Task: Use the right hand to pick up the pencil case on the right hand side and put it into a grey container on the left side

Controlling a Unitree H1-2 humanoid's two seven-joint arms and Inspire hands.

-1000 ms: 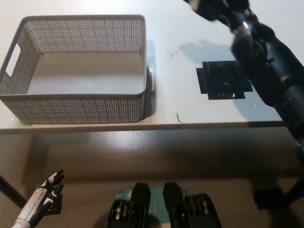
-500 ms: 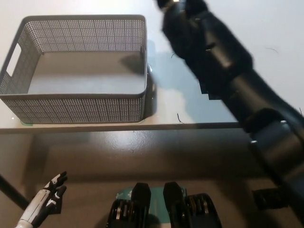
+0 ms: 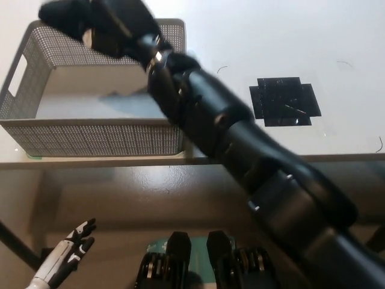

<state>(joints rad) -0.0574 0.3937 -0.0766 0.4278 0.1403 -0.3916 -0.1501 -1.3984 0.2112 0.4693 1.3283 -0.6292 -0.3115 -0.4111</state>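
My black right arm reaches diagonally across the table, and my right hand point(image 3: 114, 27) hovers over the far side of the grey mesh container point(image 3: 90, 138) at the left. A dark rounded object, the pencil case point(image 3: 60, 13), sticks out leftward from the closed fingers above the container's back rim. The arm hides the container's right wall. The floor of the container that shows is bare. Low at the picture's lower left, below the table edge, my white left hand point(image 3: 67, 259) rests with its fingers apart.
A black tape cross point(image 3: 283, 101) marks the white table point(image 3: 240, 36) at the right. The table's front edge point(image 3: 90, 161) runs just below the container, with brown floor beneath.
My right arm has swung from the far right of the table leftward, carrying the dark pencil case over the container. The tape cross is uncovered again. The left hand has barely shifted.
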